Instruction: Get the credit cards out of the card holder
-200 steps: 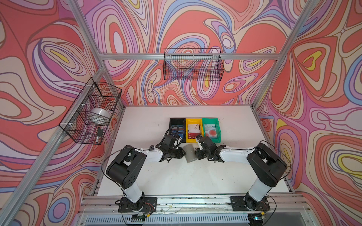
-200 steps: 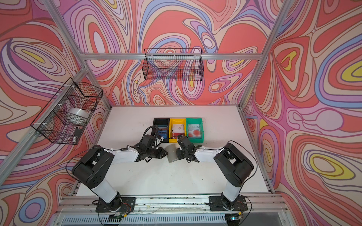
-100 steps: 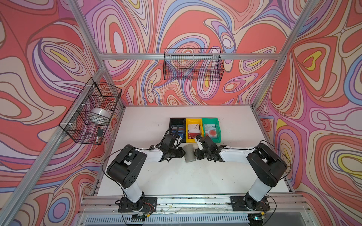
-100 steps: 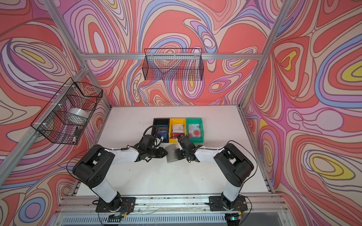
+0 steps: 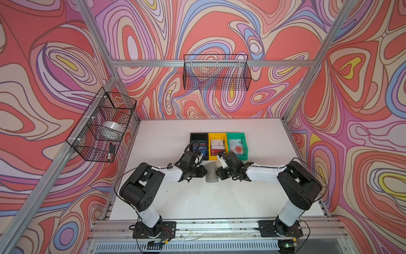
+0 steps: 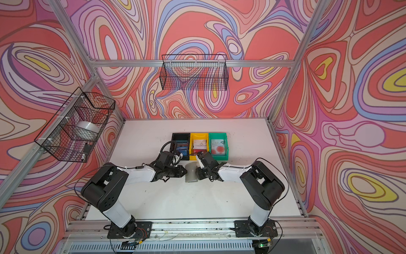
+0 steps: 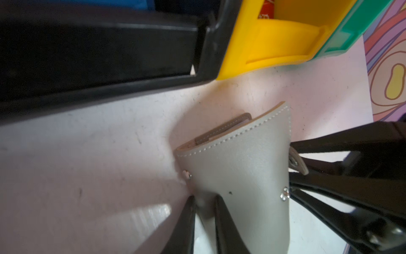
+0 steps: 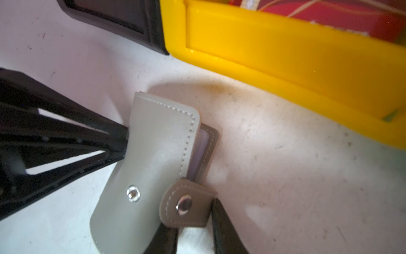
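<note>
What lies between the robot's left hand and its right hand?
The flat grey stitched card holder lies between the left hand and the right hand, each at one side of it; both top views show this.

Count on the table:

- **Card holder**: one, grey. It carries one closing tab and two metal snap parts.
- **Plastic bins:** three, in a row toward the far edge: black bin, yellow bin, green bin.
- **Cards**: present in all three bins. They overlap, so the total cannot be established.
- **Robot arms:** two, each with one gripper: left gripper, right gripper.
- **Wire baskets on the walls:** two.
  - Back basket.
  - Side basket, holding one silvery roll and one small dark item.
</note>
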Motion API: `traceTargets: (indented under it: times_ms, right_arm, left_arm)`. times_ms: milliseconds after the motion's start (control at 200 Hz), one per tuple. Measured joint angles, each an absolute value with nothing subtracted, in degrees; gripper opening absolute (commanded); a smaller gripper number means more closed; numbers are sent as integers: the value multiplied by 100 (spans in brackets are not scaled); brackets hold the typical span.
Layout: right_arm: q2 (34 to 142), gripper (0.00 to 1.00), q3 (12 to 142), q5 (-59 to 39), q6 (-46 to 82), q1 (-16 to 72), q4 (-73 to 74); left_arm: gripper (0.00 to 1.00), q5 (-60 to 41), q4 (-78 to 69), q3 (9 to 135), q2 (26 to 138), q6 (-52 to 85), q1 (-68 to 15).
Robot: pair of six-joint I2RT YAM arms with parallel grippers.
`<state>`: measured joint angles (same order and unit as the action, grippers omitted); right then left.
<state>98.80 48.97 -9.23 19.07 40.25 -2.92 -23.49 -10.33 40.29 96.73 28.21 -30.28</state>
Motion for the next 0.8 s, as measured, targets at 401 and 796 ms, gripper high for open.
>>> traceTargets:
  times_ms: [401,796]
  right_arm:
    - [9883,30,5481,-1605,1796,4257,-167]
    - [10016,30,5870,-1892,1699,4423,-132]
  left_arm:
    - [16,-2036,-768,3900,9380,2700,-3004]
    - [11,-2056,-451,3870,9297,2606,-3044]
